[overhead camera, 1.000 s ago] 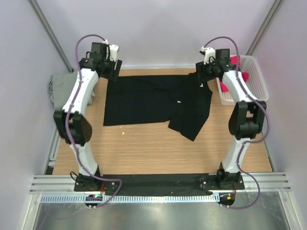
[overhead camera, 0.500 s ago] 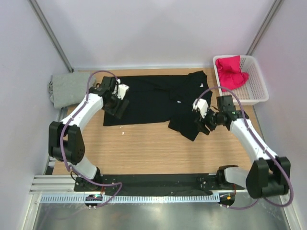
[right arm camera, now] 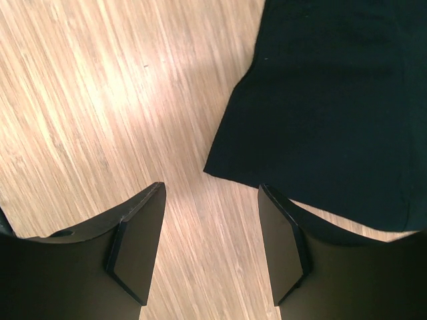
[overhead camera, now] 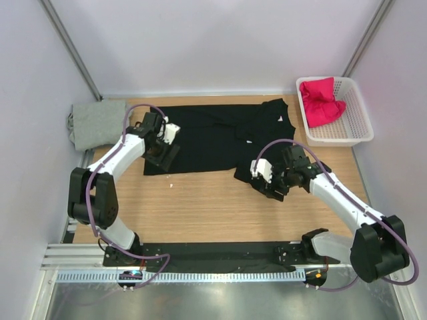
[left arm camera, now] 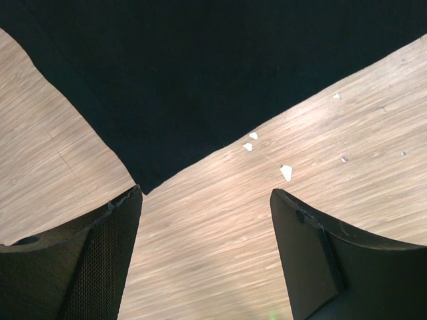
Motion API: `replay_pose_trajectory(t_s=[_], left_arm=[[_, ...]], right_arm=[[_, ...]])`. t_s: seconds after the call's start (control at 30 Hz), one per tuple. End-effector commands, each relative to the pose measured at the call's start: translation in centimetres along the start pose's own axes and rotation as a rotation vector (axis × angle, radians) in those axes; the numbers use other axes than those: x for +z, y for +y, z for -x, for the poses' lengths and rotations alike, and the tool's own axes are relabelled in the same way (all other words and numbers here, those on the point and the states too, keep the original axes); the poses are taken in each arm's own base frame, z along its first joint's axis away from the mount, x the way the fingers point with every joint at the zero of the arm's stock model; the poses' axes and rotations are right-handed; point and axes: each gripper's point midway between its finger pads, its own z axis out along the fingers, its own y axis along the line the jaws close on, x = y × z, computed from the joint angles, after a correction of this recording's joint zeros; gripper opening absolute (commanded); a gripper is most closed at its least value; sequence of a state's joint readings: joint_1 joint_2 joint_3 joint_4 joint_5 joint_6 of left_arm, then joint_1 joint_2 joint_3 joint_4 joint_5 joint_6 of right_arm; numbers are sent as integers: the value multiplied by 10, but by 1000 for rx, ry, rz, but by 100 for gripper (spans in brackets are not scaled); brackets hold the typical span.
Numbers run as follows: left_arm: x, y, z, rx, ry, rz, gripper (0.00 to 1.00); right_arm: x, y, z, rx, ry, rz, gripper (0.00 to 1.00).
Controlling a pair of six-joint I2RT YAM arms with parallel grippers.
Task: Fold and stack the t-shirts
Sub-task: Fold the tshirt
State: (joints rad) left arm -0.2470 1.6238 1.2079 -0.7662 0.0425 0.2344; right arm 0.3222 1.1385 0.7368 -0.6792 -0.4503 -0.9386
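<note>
The black t-shirt (overhead camera: 200, 137) lies spread on the wooden table, its right side folded over at a slant. My left gripper (overhead camera: 160, 152) hovers open over its near left hem corner; in the left wrist view that corner of the black t-shirt (left arm camera: 200, 73) lies just beyond the left gripper (left arm camera: 205, 193). My right gripper (overhead camera: 267, 183) stands open at the near tip of the folded part. In the right wrist view the black t-shirt (right arm camera: 333, 100) ends just ahead of the right gripper (right arm camera: 211, 188). The grey t-shirt (overhead camera: 97, 123) lies folded at far left. The magenta-red t-shirt (overhead camera: 320, 100) sits in the basket.
The white mesh basket (overhead camera: 337, 139) stands at the far right corner of the table (overhead camera: 200, 207). A few small white specks (left arm camera: 285, 172) lie on the wood by the left hem corner. Grey walls close in on both sides.
Both arms have swung from the shirt's far edge to its near hem corners. The left jaws have spread a little wider.
</note>
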Motion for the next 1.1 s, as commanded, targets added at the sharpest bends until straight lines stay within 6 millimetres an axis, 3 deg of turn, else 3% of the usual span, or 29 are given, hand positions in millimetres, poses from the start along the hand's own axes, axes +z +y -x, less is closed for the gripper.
replay_pose_trajectory(t_s=[0.0, 0.33, 0.67, 0.87, 1.07], left_arm=[[-3, 3, 9, -17, -51, 14, 79], [-5, 8, 4, -25, -41, 44, 78], [-3, 11, 2, -37, -32, 51, 78], [-4, 14, -7, -64, -15, 52, 78], [-3, 28, -30, -178, 30, 51, 78]], right_arm=[[8, -5, -1, -54, 17, 10, 63], [33, -7, -26, -80, 96, 54, 63], [47, -9, -35, -51, 128, 94, 58], [52, -10, -40, -41, 142, 90, 55], [55, -15, -44, -42, 144, 53, 46]])
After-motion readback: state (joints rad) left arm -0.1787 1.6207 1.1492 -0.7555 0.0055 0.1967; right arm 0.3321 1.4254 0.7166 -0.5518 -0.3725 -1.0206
